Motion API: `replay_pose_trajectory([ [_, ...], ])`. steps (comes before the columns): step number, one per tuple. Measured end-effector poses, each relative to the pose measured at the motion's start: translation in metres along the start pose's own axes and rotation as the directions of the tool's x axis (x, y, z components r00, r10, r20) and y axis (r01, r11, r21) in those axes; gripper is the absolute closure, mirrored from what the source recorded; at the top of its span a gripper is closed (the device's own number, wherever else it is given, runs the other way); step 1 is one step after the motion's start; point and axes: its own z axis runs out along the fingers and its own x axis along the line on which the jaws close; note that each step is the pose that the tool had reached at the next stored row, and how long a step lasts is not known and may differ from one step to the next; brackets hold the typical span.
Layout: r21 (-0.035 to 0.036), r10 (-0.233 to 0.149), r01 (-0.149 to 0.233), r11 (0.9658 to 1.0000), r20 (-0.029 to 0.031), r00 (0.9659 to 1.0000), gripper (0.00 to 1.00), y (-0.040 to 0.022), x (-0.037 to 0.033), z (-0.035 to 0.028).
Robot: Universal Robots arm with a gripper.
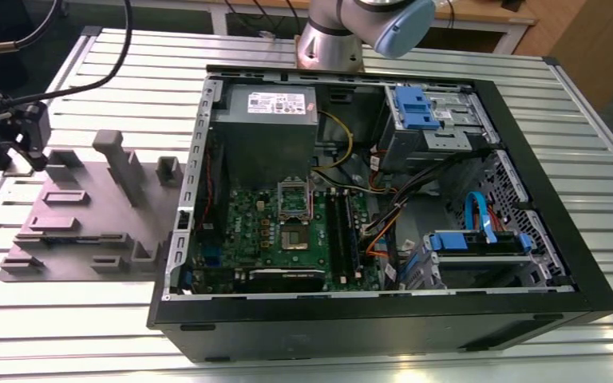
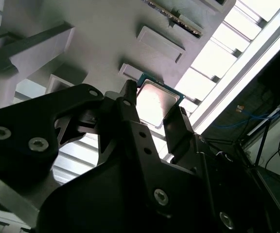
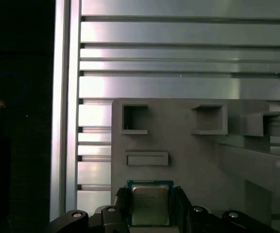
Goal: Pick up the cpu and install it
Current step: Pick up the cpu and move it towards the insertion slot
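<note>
The cpu point(image 3: 150, 205) is a small square chip with a silvery top and a green rim, seen in both wrist views. It is up in the air near the edge of a grey holder plate point(image 3: 188, 160) with moulded pockets. My gripper point(image 3: 151, 213) has one black finger against each side of the cpu point(image 2: 155, 103), so it is shut on the chip. In the exterior view the gripper point(image 1: 28, 150) is a dark shape over the far left corner of the holder plate point(image 1: 83, 215). The motherboard's socket point(image 1: 294, 237) lies inside the open computer case, with its metal frame point(image 1: 293, 198) swung up.
The open black computer case point(image 1: 392, 319) lies on the slatted aluminium table point(image 1: 413, 363), to the exterior view's right of the holder plate. It holds a grey power-supply box point(image 1: 272, 108), blue drive brackets point(image 1: 413, 104) and cables. Upright grey posts point(image 1: 115, 159) stand on the plate.
</note>
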Motion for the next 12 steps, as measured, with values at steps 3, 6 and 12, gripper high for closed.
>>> replay_pose_trajectory([
  [3, 0.0001, 0.000, 0.000, 1.0000, 0.0001, 1.0000, 0.53, 0.0006, 0.0000, -0.0051],
  [6, 0.0000, 0.000, 0.000, 1.0000, 0.0002, 1.0000, 0.53, 0.0015, 0.0000, -0.0110],
  [12, 0.0000, 0.000, 0.000, 1.0000, 0.0006, 1.0000, 0.53, 0.0030, -0.0001, -0.0266],
])
